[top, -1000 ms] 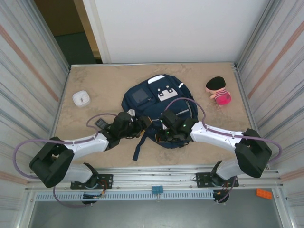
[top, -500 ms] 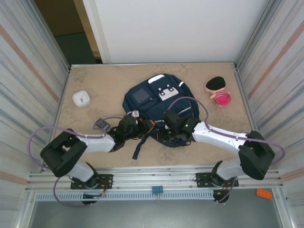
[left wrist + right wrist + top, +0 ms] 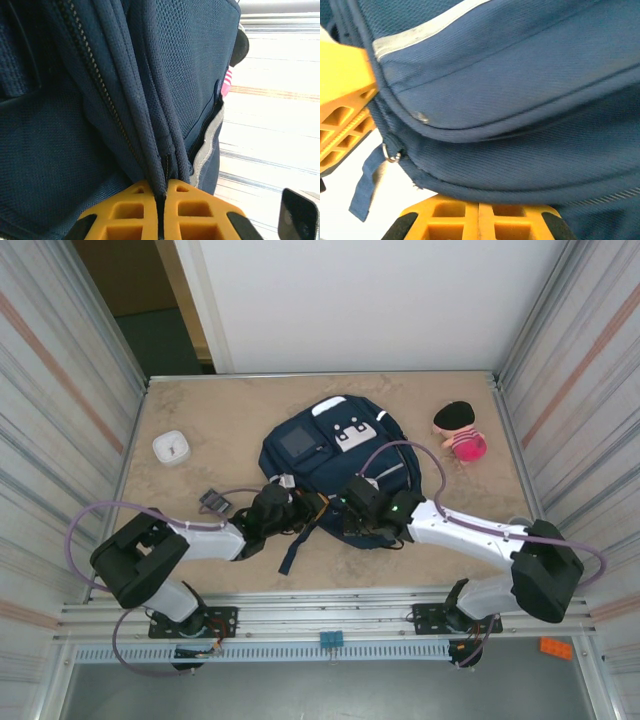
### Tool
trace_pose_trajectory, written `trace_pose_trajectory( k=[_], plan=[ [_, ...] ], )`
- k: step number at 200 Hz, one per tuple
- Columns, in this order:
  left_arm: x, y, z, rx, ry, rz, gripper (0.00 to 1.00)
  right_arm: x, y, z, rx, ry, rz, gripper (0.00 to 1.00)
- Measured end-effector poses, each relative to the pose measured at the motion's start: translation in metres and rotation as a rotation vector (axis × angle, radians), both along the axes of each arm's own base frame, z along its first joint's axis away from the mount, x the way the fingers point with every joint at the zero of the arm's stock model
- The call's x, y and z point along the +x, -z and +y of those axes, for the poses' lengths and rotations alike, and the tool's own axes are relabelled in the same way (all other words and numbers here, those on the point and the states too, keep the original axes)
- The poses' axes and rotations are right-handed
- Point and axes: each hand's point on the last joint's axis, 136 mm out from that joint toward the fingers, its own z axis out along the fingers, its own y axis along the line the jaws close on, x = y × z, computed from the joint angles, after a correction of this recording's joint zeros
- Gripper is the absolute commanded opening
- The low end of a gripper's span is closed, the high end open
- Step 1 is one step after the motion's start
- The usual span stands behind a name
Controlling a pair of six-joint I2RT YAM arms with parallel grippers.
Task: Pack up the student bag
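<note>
At the middle of the table [image 3: 200,410], the student bag [image 3: 335,455] lies flat, front patch up. The left gripper [image 3: 161,197] is clamped on a fabric fold beside the zipper [image 3: 100,85] (probably to keep the mouth taut). The right gripper [image 3: 479,212] is closed against the bag's near edge; whether it pinches cloth, I cannot tell. The 2 arms look set to spread the opening.

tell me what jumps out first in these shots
The navy student bag lies in the middle of the table. At its near edge the left gripper is shut on a fold of fabric beside a zipper, and the right gripper is shut against the lower seam. A pink plush toy sits off to the bag's right, a small white container to its left.
</note>
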Motion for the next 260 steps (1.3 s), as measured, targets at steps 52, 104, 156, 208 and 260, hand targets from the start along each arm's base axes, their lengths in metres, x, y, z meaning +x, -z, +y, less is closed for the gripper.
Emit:
trace_pose_trajectory(
  k=[52,104,156,208,260],
  plan=[
    [0.005,0.005,0.024,0.039,-0.038,0.009,0.0,-0.001,-0.02,-0.034,-0.036,0.052,-0.032,0.0],
    [0.005,0.0,0.027,0.038,-0.038,0.012,0.0,-0.008,-0.031,-0.021,0.062,-0.02,-0.043,0.5],
    [-0.001,-0.002,0.02,0.007,-0.032,0.036,0.0,0.01,-0.006,-0.023,0.304,0.131,0.019,0.6],
    [-0.003,-0.004,0.017,-0.001,-0.03,0.035,0.0,0.039,-0.026,-0.018,0.498,0.209,-0.014,0.55],
    [-0.004,-0.008,0.014,-0.009,-0.029,0.023,0.04,0.049,-0.033,-0.021,0.545,0.238,-0.022,0.28]
  ],
)
